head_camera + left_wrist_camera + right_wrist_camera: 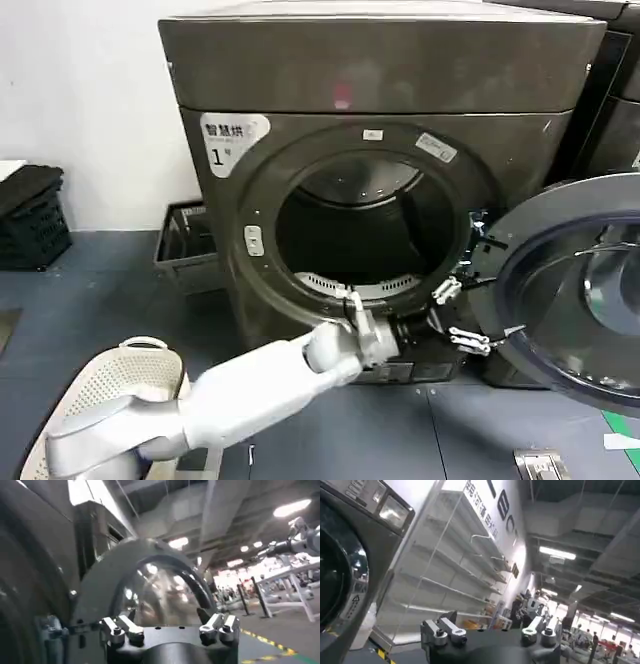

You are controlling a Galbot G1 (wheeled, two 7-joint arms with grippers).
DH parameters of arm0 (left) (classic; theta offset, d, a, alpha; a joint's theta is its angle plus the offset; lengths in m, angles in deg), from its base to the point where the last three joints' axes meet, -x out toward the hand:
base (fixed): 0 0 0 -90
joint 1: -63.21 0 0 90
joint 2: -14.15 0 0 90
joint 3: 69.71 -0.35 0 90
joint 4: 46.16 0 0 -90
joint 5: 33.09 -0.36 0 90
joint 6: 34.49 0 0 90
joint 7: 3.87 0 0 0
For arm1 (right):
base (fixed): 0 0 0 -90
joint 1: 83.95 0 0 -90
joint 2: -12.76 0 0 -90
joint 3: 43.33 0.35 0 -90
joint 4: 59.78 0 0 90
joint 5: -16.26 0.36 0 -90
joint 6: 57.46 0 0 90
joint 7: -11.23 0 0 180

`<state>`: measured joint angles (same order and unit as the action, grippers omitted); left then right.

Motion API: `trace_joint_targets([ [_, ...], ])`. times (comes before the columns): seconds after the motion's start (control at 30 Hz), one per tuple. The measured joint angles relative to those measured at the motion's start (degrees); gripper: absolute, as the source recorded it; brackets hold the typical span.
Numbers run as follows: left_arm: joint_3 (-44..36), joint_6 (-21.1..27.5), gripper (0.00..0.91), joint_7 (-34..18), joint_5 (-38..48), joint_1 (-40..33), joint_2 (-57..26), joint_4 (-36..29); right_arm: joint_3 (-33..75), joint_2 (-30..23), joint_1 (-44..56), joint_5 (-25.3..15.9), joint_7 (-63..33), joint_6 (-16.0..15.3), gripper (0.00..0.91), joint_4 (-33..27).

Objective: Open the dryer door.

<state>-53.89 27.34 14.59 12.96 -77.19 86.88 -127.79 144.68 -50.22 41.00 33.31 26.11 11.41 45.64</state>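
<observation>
The dryer (380, 70), bronze-grey with a white "1" label, stands in front of me with its drum opening (365, 230) uncovered. The dryer door (525, 255) hangs swung out to the right, its grey inner face and glass bulge turned toward me. My left gripper (458, 315) is open and empty, low between the opening's lower right edge and the door's hinge side. In the left wrist view the left gripper (170, 625) faces the dryer door (105, 580) at close range without touching it. My right gripper (490, 625) is open and empty, away from the door.
A dark basket (185, 245) sits on the floor left of the dryer, black crates (30, 215) farther left. A white laundry basket (110, 385) lies under my left arm. A darker machine (620, 110) stands to the right. Shelves (445, 580) and a grey machine (350, 555) face the right wrist.
</observation>
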Motion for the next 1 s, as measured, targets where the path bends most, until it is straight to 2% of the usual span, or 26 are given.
trace_joint_targets([
  [0.23,-0.1,0.0,0.907,-0.7,0.2,-0.5,-6.8,-4.9,1.6,1.1,0.4,-0.1,-0.3,0.0,0.907,-0.7],
  [0.5,-0.7,6.6,0.907,-1.0,-0.8,-2.6,-18.3,-14.0,3.7,2.7,-0.1,-0.5,-2.1,0.8,0.907,-2.2],
  [0.8,-2.5,12.7,0.907,-1.1,-0.5,-6.9,-32.0,-20.0,5.1,3.2,-0.9,-1.0,-2.3,2.1,0.907,-4.0],
  [1.0,-9.5,15.2,0.907,-2.3,-1.6,-13.0,-40.2,-23.4,5.0,3.7,-1.3,-1.6,-2.3,3.2,0.907,-5.3],
])
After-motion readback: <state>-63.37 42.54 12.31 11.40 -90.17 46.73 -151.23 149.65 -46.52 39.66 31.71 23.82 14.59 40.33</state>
